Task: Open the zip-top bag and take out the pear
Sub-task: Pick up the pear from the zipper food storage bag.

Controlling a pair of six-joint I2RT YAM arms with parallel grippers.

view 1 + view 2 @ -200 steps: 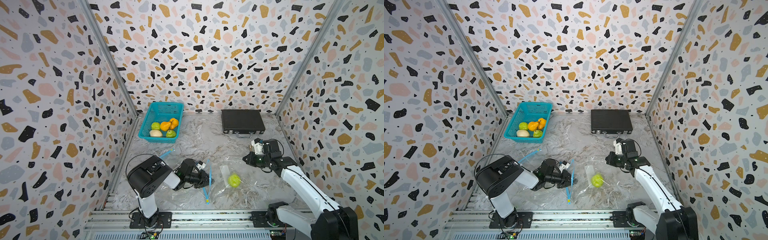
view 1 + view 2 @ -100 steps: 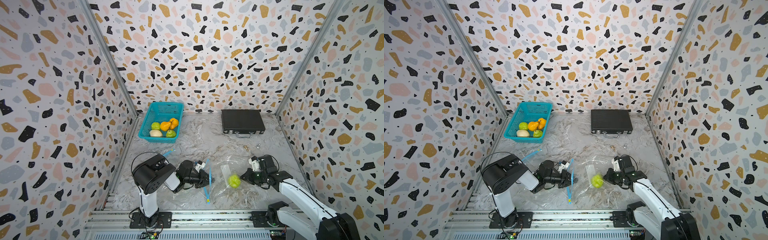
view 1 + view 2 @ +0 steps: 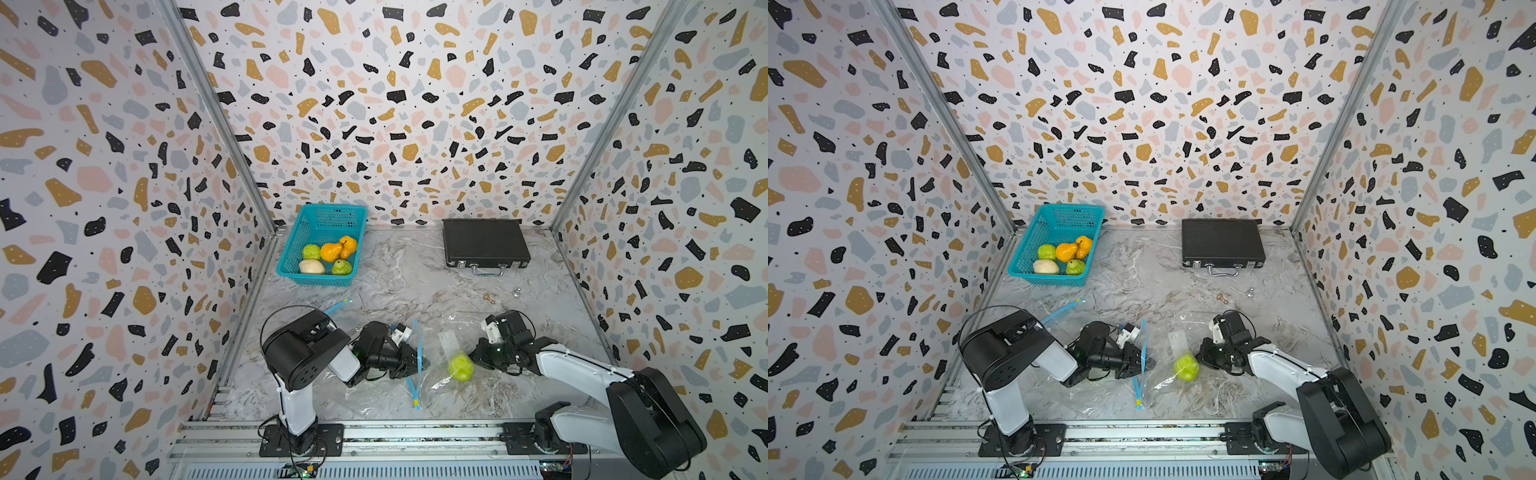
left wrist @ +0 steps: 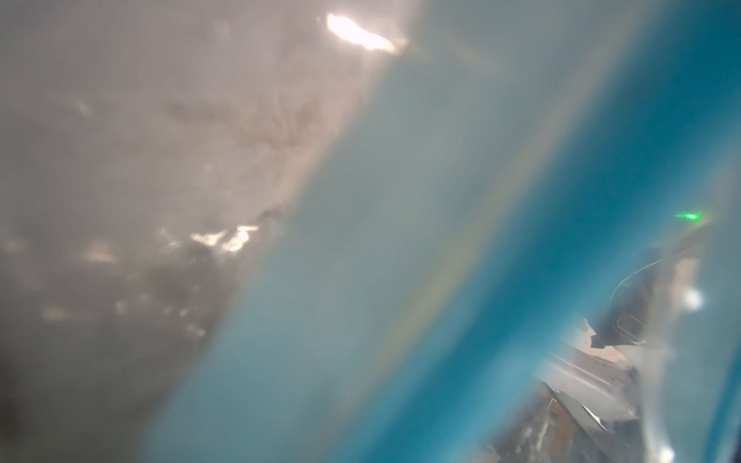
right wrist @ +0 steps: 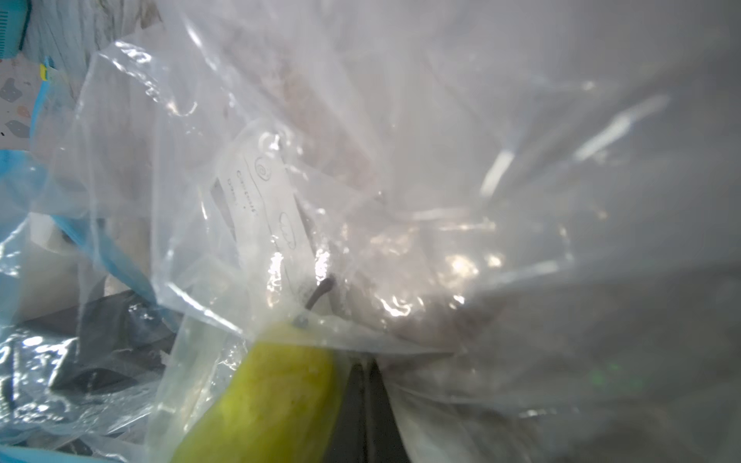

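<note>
Low over the desk (image 3: 415, 270), the left arm (image 3: 345, 365) folds from its base and reaches toward 3 o'clock. The jaw gap of the left end effector (image 3: 417, 362) is unreadable. The right arm (image 3: 582, 370) stretches toward 9 o'clock, wrist dipped, and the right end effector (image 3: 473, 358) is pinched closed.

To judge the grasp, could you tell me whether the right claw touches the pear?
Cannot tell: the right wrist view shows the right claw beside the pear, with the zip-top bag film hiding any gap.

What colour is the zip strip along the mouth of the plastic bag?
Light blue; the zip strip shows best in a top view.
</note>
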